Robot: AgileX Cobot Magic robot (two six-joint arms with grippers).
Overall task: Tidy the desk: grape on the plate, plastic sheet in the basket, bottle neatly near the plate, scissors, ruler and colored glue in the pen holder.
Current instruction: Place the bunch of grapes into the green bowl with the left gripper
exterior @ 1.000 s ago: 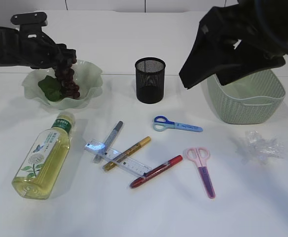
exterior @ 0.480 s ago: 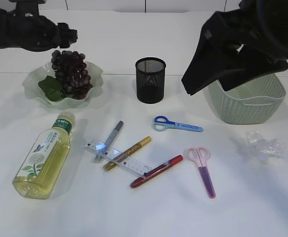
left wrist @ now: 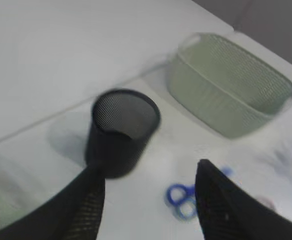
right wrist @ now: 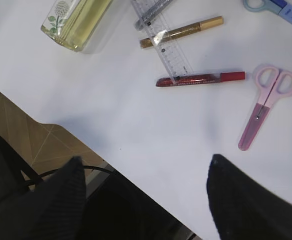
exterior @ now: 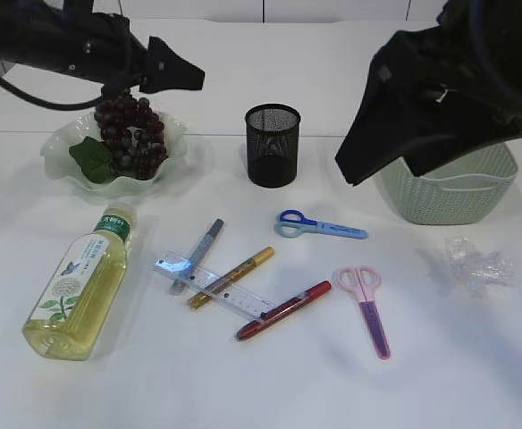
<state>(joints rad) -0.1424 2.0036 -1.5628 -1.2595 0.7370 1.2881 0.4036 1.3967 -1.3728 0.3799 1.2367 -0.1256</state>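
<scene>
Grape [exterior: 131,136] sits on plate [exterior: 109,161]; left gripper [left wrist: 148,200] and right gripper [right wrist: 143,197] both gape empty; risk: ruler [exterior: 214,285] overlaps the glue pens, so picking one may drag its neighbours.

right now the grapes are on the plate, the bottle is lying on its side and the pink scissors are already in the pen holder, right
Not quite: the pink scissors lie flat on the table, well in front of the pen holder, as the exterior view shows. The rest holds: the grapes are on the plate, and the bottle lies on its side.
</scene>
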